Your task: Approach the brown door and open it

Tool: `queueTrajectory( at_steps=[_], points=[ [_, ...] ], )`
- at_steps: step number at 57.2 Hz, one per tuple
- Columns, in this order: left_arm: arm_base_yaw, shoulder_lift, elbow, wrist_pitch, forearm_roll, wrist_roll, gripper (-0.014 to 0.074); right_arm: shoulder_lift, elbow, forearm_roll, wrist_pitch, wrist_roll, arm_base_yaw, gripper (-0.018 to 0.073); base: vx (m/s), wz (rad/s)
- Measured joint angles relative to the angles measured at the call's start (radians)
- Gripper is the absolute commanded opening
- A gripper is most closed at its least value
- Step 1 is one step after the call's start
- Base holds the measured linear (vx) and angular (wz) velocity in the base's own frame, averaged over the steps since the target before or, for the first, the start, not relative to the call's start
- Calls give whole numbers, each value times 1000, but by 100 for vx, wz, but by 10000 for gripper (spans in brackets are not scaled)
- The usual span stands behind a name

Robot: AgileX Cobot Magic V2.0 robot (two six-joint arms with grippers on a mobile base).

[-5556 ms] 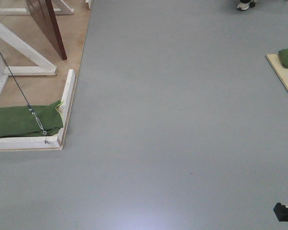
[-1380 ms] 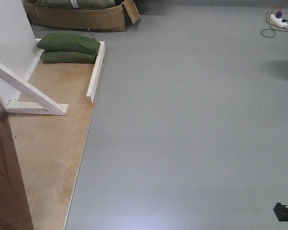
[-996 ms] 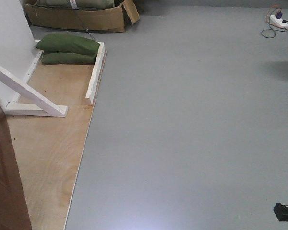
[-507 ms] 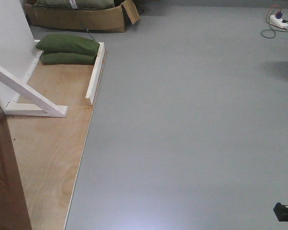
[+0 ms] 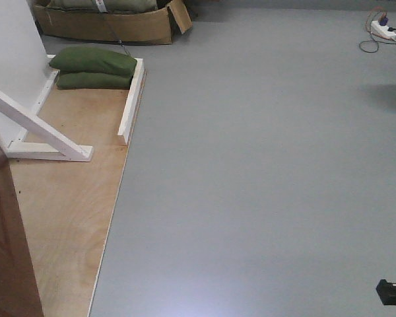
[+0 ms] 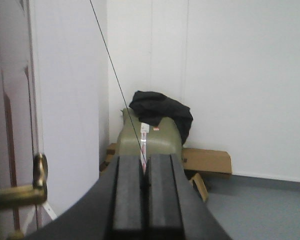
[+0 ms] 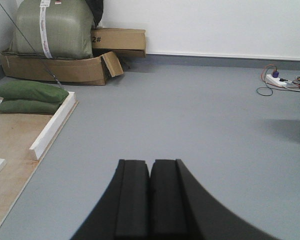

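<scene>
The brown door (image 5: 6, 251) stands at the lower left of the front view, on edge and close to me. In the left wrist view its glossy face (image 6: 10, 100) fills the left edge, with a brass lever handle (image 6: 20, 192) low on it. My left gripper (image 6: 145, 157) is shut and empty, to the right of the handle and apart from it. My right gripper (image 7: 150, 164) is shut and empty, pointing over bare grey floor. Only a black arm part (image 5: 393, 290) shows at the front view's lower right.
The door's plywood base (image 5: 66, 198) carries a white diagonal brace (image 5: 39, 129), a white kerb (image 5: 131, 99) and green sandbags (image 5: 92, 66). A cardboard box (image 5: 105, 23) with a green sack (image 6: 147, 137) stands behind. A thin wire (image 6: 115, 75) runs down. A power strip (image 5: 386, 30) lies far right.
Since 5.6 s ago the view has swung and closed in: the door went from far upper left to near lower left. Over the last second the scene has barely shifted.
</scene>
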Motion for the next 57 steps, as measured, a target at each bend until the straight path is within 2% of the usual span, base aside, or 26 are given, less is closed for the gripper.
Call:
queueTrajectory(
  at_steps=[6,12,16,19,25,30,34,40,45,49,57],
  points=[
    [45,131,-146,-5,0,-5,-3,0,0,0,0,0,0,0,0,0],
    [91,249,-262,-24,0,-69,-3,0,0,0,0,0,0,0,0,0],
    [118,315,-316,-64,0,-159,-3,0,0,0,0,0,0,0,0,0],
    [139,365,-345,-122,0,-267,-3,0,0,0,0,0,0,0,0,0],
    [160,417,-354,-245,0,-430,-3,0,0,0,0,0,0,0,0,0],
    [161,436,-354,-337,-30,-472,-3,0,0,0,0,0,0,0,0,0],
    [165,438,-354,-430,-123,-475,-3,0,0,0,0,0,0,0,0,0],
    [170,436,-354,-613,-362,-435,-3,0,0,0,0,0,0,0,0,0],
    [170,428,-359,-771,-566,-348,-3,0,0,0,0,0,0,0,0,0],
    [170,422,-362,-928,-744,-241,-3,0,0,0,0,0,0,0,0,0],
    [171,416,-363,-1199,-1007,-50,-3,0,0,0,0,0,0,0,0,0]
  ],
)
